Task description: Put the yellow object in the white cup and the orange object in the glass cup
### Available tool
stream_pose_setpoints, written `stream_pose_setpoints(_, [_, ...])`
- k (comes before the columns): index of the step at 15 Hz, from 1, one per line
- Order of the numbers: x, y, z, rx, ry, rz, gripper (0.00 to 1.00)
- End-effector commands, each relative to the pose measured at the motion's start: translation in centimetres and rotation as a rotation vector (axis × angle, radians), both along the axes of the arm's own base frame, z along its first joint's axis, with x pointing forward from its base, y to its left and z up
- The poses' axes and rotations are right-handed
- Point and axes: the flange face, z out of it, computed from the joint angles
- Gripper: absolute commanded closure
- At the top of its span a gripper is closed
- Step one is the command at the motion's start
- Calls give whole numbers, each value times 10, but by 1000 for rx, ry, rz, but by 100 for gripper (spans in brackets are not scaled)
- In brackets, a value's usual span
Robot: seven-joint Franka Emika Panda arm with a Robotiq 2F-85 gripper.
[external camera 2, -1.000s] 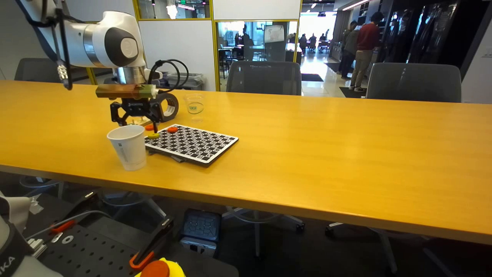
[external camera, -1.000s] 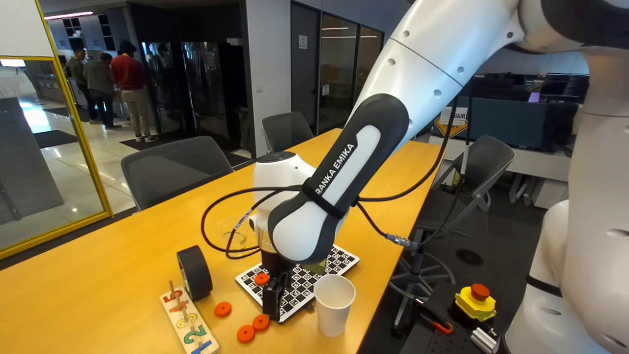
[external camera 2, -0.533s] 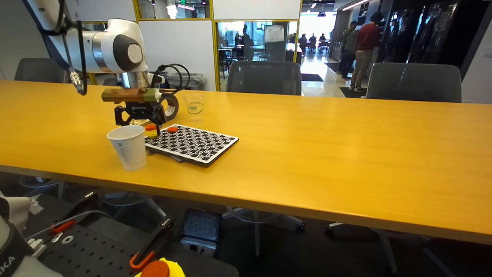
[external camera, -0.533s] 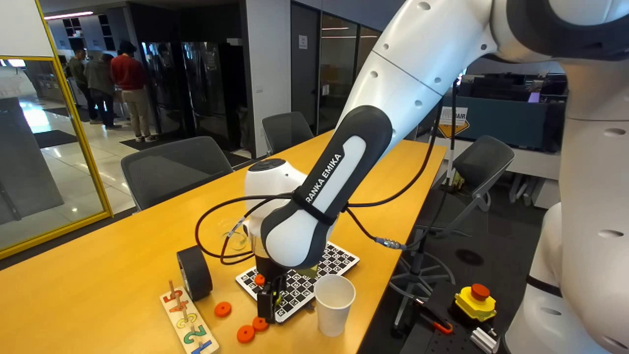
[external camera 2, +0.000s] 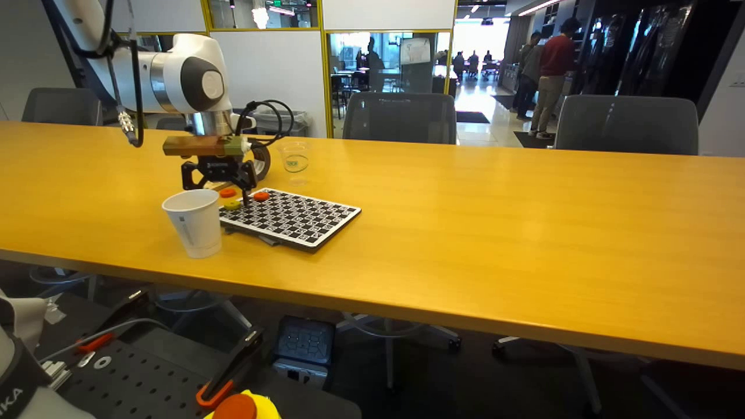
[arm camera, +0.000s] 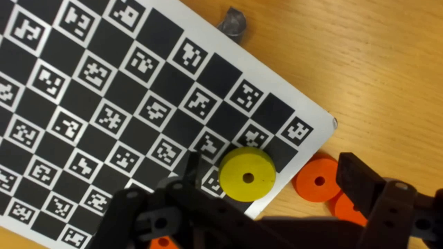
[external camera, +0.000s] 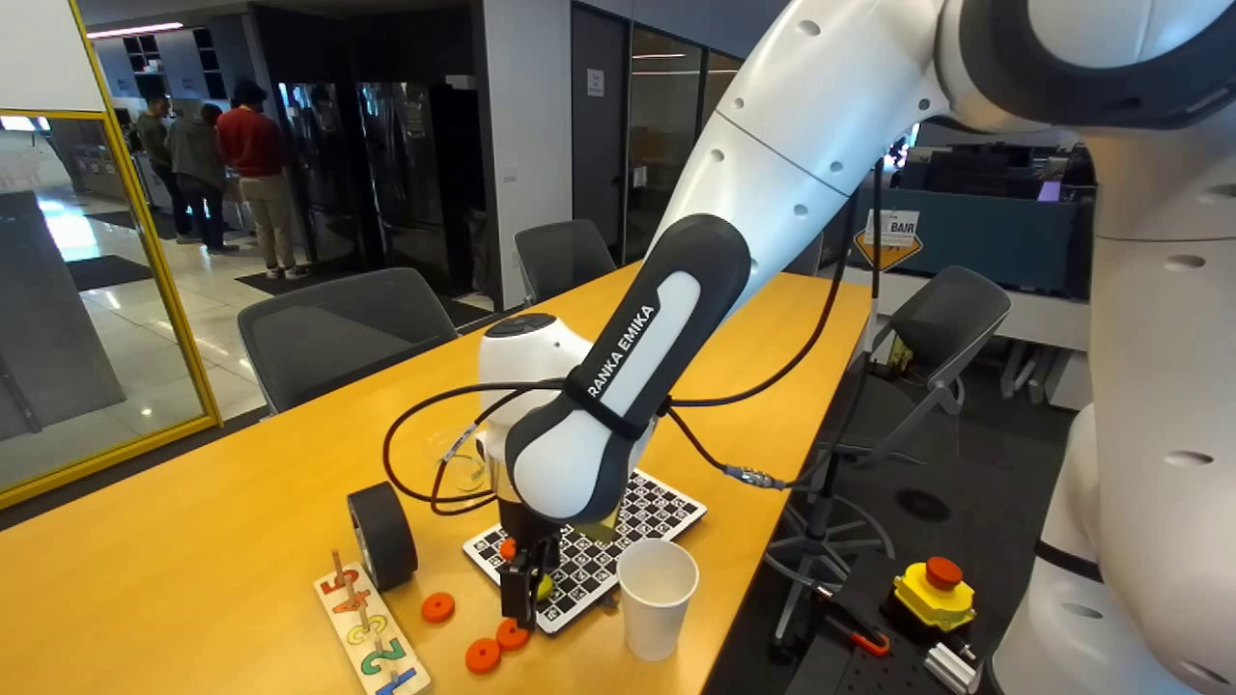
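The yellow object (arm camera: 238, 166), a round piece with a hole, lies on a corner of the checkered board; it also shows in both exterior views (external camera: 545, 587) (external camera 2: 233, 205). My gripper (arm camera: 270, 166) is open and empty above it. One finger is over the board beside the yellow object, the other over two orange objects (arm camera: 316, 188) on the table. Another orange object (external camera 2: 261, 196) lies on the board. The white cup (external camera: 657, 598) stands upright beside the board, also in an exterior view (external camera 2: 195, 227). The glass cup (external camera 2: 295, 163) stands behind the board, partly behind cables in an exterior view (external camera: 467, 473).
The checkered board (external camera 2: 308, 218) lies flat on the table (external camera 2: 465, 233). A black tape roll (external camera: 384, 536) stands on edge by a wooden number peg board (external camera: 372, 632). A loose orange piece (external camera: 438, 607) lies near them. The table's edge runs close to the white cup.
My gripper has moved left in an exterior view and right and slightly down in an exterior view. Its finger has passed the yellow object, which stays in place. The cups have not moved.
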Motion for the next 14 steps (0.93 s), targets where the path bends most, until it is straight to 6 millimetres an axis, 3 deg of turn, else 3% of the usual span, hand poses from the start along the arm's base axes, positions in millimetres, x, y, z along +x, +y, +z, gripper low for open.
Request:
stream_pose_setpoints(1, [12, -2, 2, -2, -24, 1, 25])
stream_pose_setpoints(3, [14, -4, 2, -2, -24, -3, 32])
stream_pose_setpoints(9, [21, -8, 3, 2, -25, -13, 80])
stream_pose_setpoints(14, [14, -8, 14, 9, 7, -34, 83])
